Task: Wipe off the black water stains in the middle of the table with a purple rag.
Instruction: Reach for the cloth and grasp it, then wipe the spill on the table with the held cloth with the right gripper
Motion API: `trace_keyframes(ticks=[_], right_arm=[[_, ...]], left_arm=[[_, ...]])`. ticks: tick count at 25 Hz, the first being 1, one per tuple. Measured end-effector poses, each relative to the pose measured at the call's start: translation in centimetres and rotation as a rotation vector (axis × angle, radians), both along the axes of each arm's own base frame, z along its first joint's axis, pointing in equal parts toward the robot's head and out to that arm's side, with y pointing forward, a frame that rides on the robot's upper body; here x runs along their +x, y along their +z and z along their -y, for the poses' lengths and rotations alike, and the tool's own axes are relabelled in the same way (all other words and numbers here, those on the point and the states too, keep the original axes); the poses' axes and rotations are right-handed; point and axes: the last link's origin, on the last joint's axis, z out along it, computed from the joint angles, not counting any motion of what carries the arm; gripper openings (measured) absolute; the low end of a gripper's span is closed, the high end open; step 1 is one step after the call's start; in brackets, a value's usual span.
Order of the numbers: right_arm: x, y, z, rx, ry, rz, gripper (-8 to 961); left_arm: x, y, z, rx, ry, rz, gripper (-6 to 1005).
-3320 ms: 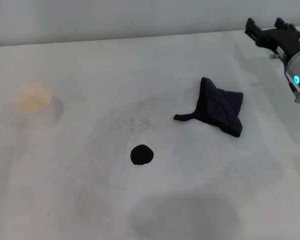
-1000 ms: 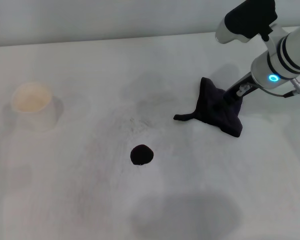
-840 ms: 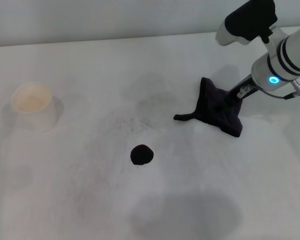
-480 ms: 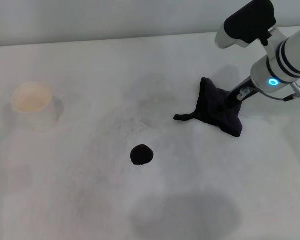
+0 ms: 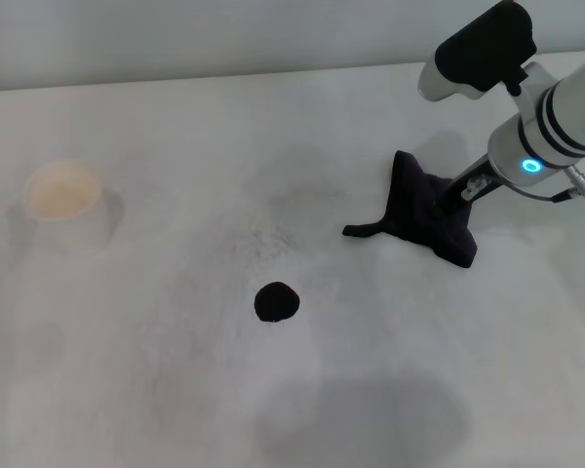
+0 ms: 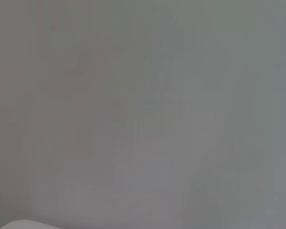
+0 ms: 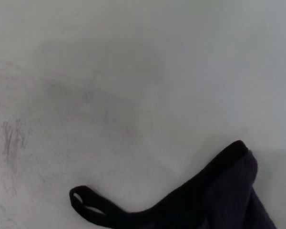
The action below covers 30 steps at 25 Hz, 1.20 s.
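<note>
Where it lies rumpled, the purple rag (image 5: 428, 212) trails a strap.

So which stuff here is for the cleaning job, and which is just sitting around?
For the job:
- purple rag, with the right gripper down on it
- black water stains, one round blot, apart from the rag
- table being cleaned

Just sitting there:
- pale cup, far over on the robot's left side

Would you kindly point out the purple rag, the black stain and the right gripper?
purple rag (image 5: 421, 210): head view, middle of the cloth.
black stain (image 5: 276, 302): head view, centre of the blot.
right gripper (image 5: 447, 203): head view, fingertips on the rag.
</note>
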Motion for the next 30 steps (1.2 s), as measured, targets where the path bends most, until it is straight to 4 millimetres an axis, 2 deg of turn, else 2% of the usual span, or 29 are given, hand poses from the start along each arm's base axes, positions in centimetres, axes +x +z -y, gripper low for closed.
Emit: trace_keyframes(ticks=[8, 12, 20, 30], right_arm=[[0.0, 0.0, -0.1, 0.005, 0.004, 0.000, 106], [-0.7, 0.1, -0.1, -0.011, 0.036, -0.017, 106], [-4.5, -0.3, 0.5, -0.133, 0.169, -0.107, 106], [-9.3, -1.9, 2.8, -0.352, 0.334, -0.250, 104]], left_arm=[[0.0, 0.0, 0.0, 0.001, -0.002, 0.002, 879], [0.0, 0.0, 0.0, 0.002, -0.002, 0.002, 880], [0.1, 0.1, -0.1, 0.003, -0.005, 0.003, 880], [0.2, 0.2, -0.3, 0.004, -0.007, -0.002, 879]])
